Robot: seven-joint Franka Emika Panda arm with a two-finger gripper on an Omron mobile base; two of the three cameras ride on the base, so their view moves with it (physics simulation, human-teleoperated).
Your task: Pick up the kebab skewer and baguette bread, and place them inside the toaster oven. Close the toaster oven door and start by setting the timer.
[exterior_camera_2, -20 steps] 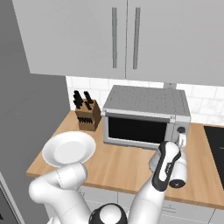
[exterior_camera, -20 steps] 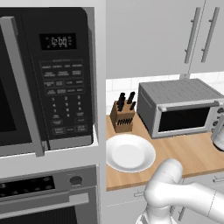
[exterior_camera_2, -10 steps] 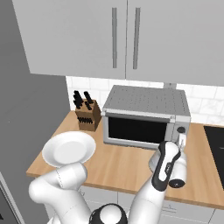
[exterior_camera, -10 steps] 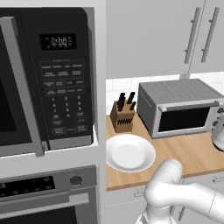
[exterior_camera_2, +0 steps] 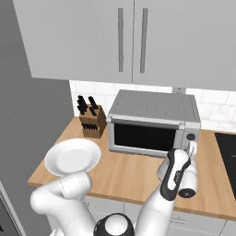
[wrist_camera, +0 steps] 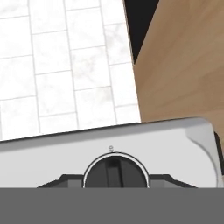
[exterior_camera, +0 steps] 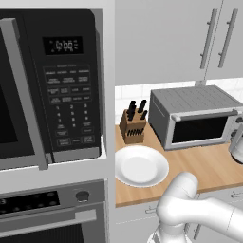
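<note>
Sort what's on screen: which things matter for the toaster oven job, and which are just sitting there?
Part of the job:
toaster oven
its door, shut
timer knob
pincer, at the knob

Just sitting there:
white plate
knife block
microwave
wall oven

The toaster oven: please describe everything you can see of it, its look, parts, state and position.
The toaster oven is a grey metal box with a ribbed top, standing on the wooden counter against the tiled wall, right of the knife block. Its dark glass door is shut, a silver bar handle along the top edge. On the right panel sits a dark round knob; the gripper is right at it.
</note>
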